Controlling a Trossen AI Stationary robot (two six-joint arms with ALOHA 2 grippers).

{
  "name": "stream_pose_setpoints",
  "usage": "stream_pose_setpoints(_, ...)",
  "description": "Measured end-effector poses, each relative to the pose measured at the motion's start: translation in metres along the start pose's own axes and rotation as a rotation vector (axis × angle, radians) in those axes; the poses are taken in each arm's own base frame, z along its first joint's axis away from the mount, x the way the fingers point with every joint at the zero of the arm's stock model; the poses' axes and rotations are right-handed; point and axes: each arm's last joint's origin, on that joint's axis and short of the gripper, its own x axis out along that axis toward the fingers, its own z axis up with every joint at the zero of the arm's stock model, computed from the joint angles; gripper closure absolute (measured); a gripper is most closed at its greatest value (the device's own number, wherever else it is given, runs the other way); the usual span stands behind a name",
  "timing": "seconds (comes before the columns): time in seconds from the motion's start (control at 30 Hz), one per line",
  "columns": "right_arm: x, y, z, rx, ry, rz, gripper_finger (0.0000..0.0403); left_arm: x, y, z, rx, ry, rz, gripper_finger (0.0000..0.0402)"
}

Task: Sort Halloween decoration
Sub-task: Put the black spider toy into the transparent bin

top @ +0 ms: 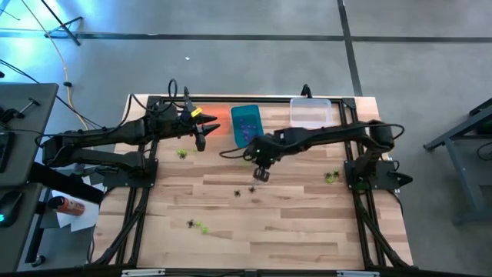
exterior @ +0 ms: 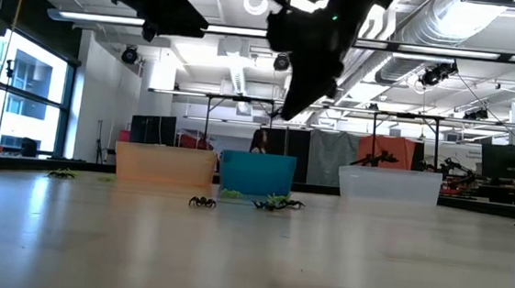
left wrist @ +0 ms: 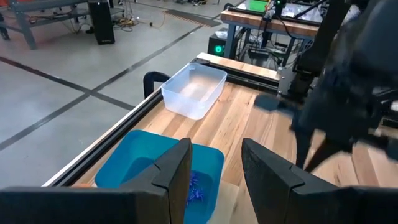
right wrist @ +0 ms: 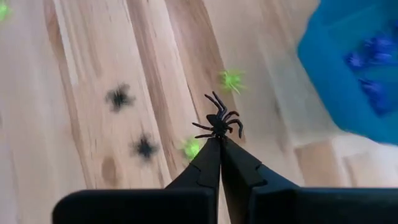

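high view: a light wooden plank counter (top: 292, 231) framed by dark rails stands on a grey concrete floor (top: 246, 54) crossed by dark lines. along the far edge sit an orange bin (top: 217, 121), a teal bin (top: 246, 124) and a clear bin (top: 310, 113). the left gripper (top: 199, 138) hangs near the orange bin. the right gripper (top: 261, 171) is over the counter just in front of the teal bin. small spider trinkets lie scattered: yellow-green ones (top: 332, 177) near the right arm's base, black ones (top: 251, 189) mid-counter, more near the front.

low view: the counter surface (exterior: 248, 263) runs level to the three bins. a black spider (exterior: 202, 201) and a yellow-green and black cluster (exterior: 277, 202) lie before the teal bin (exterior: 257, 174). behind is an open workshop with white ceiling ducts (exterior: 487, 33), large windows (exterior: 18, 88) and further benches.

left wrist view: the left fingers (left wrist: 177, 168) are apart, holding nothing, short of the teal bin (left wrist: 134, 165), which contains purple trinkets (left wrist: 194, 188). the clear bin (left wrist: 194, 91) is beyond; concrete floor lies past the counter edge.

right wrist view: the right fingers (right wrist: 210, 163) are closed, pinching a black spider trinket (right wrist: 218, 122) at their tips above the planks. two black spiders (right wrist: 118, 97) and yellow-green ones (right wrist: 231, 79) lie on the counter below; the teal bin (right wrist: 339, 68) is beside them.
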Motion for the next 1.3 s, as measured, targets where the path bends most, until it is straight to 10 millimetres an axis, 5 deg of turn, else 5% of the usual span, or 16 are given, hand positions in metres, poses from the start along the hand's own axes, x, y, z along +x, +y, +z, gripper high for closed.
stream_pose_setpoints(0.23, -0.041, -0.028, -0.026, -0.061, -0.082, -0.065, 0.0402, 0.0, 0.0, -0.001, 0.017, 0.01, 0.002, 0.0275)
stream_pose_setpoints(0.5, -0.089, -0.081, -0.117, 0.313, -0.323, -0.242, 0.0402, 0.0, 0.001, -0.001, 0.015, 0.006, 0.022, 0.0275)
stream_pose_setpoints(0.67, -0.115, -0.096, -0.145, 0.447, -0.487, -0.269, 0.0402, 0.0, 0.001, -0.001, -0.001, 0.006, 0.023, 0.0275)
stream_pose_setpoints(0.87, -0.125, -0.121, -0.136, 0.519, -0.521, -0.383, 0.0403, 0.0, 0.001, -0.001, -0.001, 0.006, 0.023, 0.0275)
stream_pose_setpoints(1.03, -0.128, -0.169, -0.11, 0.713, -0.399, -0.372, 0.0403, 0.001, 0.001, -0.001, -0.002, 0.009, 0.023, 0.0275)
stream_pose_setpoints(1.3, -0.099, -0.248, -0.083, 0.845, 0.094, -0.294, 0.0403, 0.001, 0.001, -0.001, -0.067, 0.012, 0.024, 0.0275)
